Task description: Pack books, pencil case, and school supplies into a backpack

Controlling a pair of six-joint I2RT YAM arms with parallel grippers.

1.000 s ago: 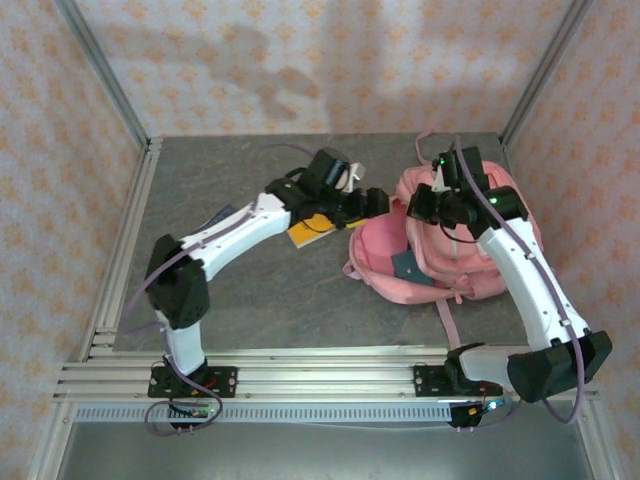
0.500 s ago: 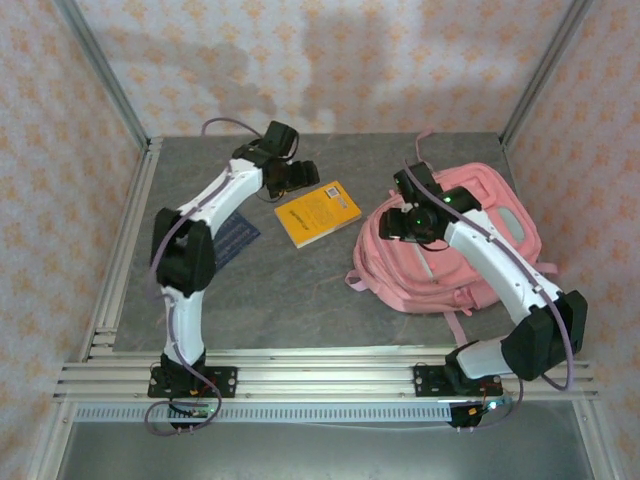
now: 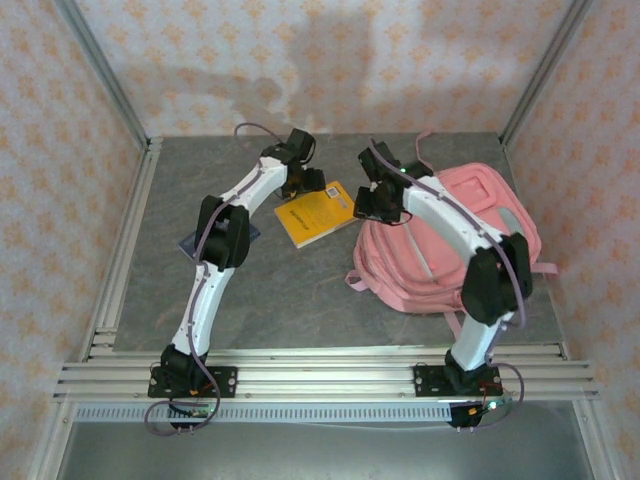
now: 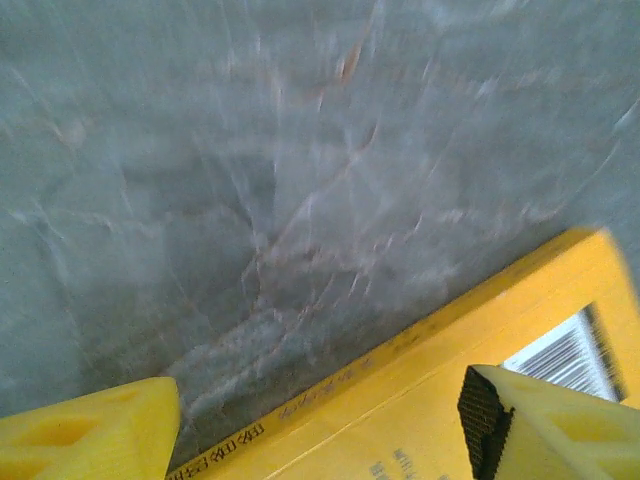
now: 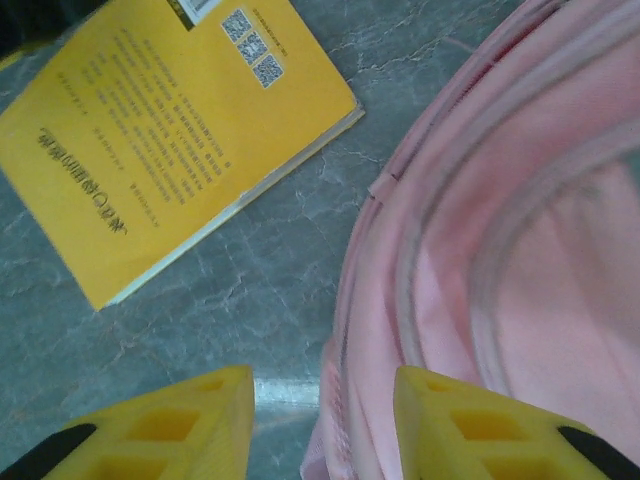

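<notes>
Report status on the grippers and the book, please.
Left gripper open over orange-yellow book edge. Right gripper open at backpack rim. Nothing blocking.

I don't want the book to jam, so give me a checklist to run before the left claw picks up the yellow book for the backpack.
1. The left claw is open: ok.
2. The left claw straddles the edge of the yellow book: ok.
3. The yellow book lies flat on the table: ok.
4. The right claw holds the backpack open: not ok, it is empty.
5. Opening of the backpack wide enough: cannot tell.
</notes>
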